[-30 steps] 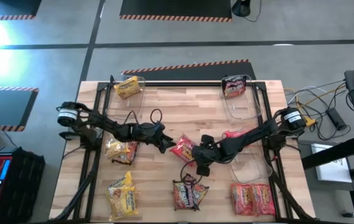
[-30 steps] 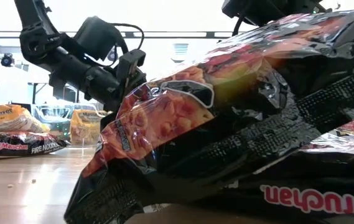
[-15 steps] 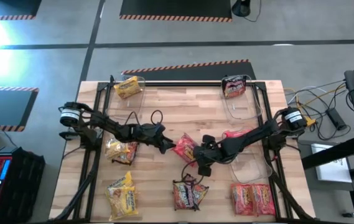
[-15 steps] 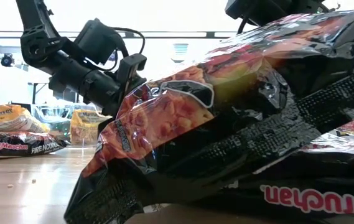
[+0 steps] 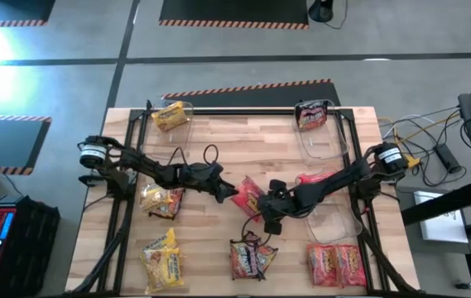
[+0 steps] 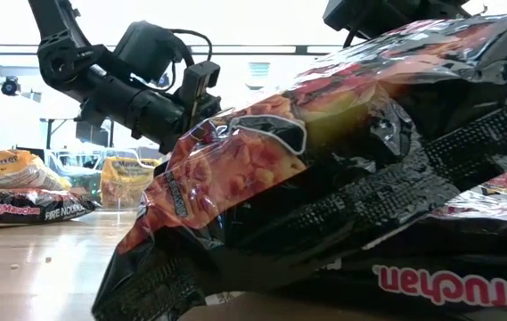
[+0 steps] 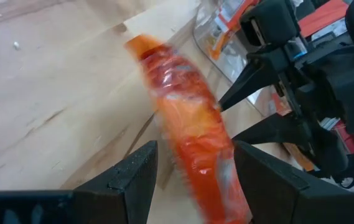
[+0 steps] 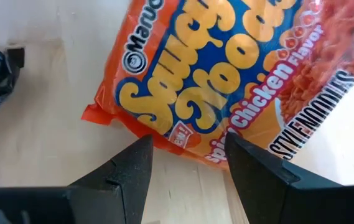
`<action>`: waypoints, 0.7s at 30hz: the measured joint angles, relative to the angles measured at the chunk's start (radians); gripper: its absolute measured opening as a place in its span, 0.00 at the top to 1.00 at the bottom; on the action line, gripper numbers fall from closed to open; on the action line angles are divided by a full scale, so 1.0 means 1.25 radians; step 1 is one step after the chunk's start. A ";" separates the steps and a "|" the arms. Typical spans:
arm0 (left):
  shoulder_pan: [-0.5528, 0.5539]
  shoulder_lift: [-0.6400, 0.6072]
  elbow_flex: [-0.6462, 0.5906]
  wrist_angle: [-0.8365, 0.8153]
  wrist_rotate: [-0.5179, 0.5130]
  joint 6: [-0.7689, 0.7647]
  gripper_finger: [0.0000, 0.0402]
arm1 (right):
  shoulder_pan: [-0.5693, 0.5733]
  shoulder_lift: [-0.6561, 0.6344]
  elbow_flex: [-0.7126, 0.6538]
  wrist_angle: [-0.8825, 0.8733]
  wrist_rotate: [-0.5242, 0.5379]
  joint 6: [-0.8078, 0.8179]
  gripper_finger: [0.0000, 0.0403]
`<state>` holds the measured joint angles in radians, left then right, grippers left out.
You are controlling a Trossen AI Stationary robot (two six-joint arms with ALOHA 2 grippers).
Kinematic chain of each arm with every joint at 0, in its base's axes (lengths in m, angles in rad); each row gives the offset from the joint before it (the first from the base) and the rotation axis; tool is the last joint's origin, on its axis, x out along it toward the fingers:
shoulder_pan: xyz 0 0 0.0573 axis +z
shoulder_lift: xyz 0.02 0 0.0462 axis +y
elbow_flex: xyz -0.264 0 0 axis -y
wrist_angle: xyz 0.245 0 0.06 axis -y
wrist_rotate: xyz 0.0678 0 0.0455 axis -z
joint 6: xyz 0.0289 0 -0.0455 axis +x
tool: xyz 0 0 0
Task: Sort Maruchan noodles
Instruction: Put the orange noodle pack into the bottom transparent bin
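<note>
Reaching for orange packet [image 5: 247, 194], left end effector [image 5: 228, 192] nudged rightward, right end effector [image 5: 266, 222] parted, unmoved

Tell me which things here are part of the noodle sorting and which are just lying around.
Job: orange packet between the left gripper and right gripper; yellow packets; dark packet; red packets; clear bin.
Lying about: cables off the table.

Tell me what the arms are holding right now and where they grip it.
The left gripper holds nothing yet, its fingers open around an orange noodle packet; the right gripper holds nothing.
</note>
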<state>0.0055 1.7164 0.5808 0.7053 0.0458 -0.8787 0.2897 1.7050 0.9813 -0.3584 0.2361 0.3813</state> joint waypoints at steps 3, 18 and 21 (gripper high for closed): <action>0.000 0.000 0.001 -0.001 0.001 -0.004 0.52 | 0.000 0.001 -0.001 0.000 0.013 -0.003 0.52; -0.002 0.000 0.049 -0.064 0.020 -0.016 0.52 | -0.002 0.004 -0.002 0.050 0.057 -0.068 0.52; -0.002 0.001 0.061 -0.104 0.019 0.000 0.52 | -0.002 0.004 -0.002 0.061 0.058 -0.070 0.52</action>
<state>0.0030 1.7179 0.6576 0.5759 0.0701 -0.8782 0.2874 1.7096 0.9783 -0.2816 0.3084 0.2943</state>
